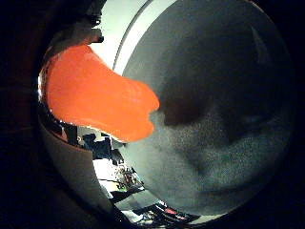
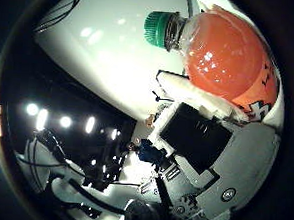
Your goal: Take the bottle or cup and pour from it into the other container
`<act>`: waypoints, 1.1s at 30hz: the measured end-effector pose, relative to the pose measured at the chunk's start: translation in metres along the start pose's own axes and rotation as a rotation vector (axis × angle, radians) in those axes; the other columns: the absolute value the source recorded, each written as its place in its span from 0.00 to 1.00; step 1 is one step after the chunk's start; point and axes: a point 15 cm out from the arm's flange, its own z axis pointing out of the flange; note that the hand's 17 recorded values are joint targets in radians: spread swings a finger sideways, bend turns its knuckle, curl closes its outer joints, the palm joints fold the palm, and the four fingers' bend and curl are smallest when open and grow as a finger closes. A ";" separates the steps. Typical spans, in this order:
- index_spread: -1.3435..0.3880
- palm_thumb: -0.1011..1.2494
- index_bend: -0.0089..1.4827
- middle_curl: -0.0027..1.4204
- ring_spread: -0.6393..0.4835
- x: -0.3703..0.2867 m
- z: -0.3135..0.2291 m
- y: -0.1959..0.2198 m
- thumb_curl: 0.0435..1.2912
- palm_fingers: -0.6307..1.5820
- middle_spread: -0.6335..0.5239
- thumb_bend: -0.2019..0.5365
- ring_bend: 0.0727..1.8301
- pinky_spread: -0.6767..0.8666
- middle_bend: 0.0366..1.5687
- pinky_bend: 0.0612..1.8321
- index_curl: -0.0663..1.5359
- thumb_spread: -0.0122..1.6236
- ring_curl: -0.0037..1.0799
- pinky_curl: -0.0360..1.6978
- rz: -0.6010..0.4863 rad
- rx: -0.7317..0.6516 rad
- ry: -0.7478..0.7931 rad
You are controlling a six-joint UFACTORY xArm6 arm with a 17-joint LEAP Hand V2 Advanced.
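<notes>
Against the palm, orange bottle [image 2: 225, 59] | hand [image 2: 205, 143] fingers curled round it | green cap [image 2: 159, 28] on, other container unseen | keep grip firm, tilt slowly

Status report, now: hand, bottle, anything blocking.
Hand shut on bottle, orange drink inside. Green cap still on. Other container not in view. Nothing seen in the way.
</notes>
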 end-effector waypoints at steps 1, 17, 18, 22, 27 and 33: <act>0.68 0.85 0.78 0.50 0.40 -0.003 -0.001 -0.001 0.50 0.79 0.47 0.26 0.75 0.33 0.86 0.86 0.51 0.45 0.60 0.29 -0.006 0.000 0.004; 0.68 0.88 0.81 0.51 0.41 -0.108 0.018 0.011 0.66 0.78 0.47 0.25 0.77 0.32 0.89 0.78 0.51 0.31 0.65 0.44 -0.162 -0.194 0.211; 0.68 0.88 0.81 0.51 0.41 -0.117 0.022 0.014 0.66 0.78 0.47 0.25 0.77 0.32 0.89 0.78 0.51 0.30 0.65 0.45 -0.173 -0.216 0.229; 0.68 0.88 0.82 0.51 0.41 -0.150 0.047 0.029 0.68 0.78 0.47 0.25 0.77 0.31 0.88 0.75 0.51 0.30 0.66 0.50 -0.224 -0.308 0.288; 0.68 0.88 0.81 0.51 0.41 -0.179 0.081 0.051 0.70 0.79 0.47 0.25 0.77 0.31 0.88 0.72 0.51 0.29 0.66 0.54 -0.275 -0.421 0.398; 0.68 0.87 0.81 0.51 0.41 -0.195 0.107 0.069 0.71 0.79 0.47 0.25 0.77 0.30 0.87 0.69 0.51 0.28 0.66 0.59 -0.281 -0.562 0.581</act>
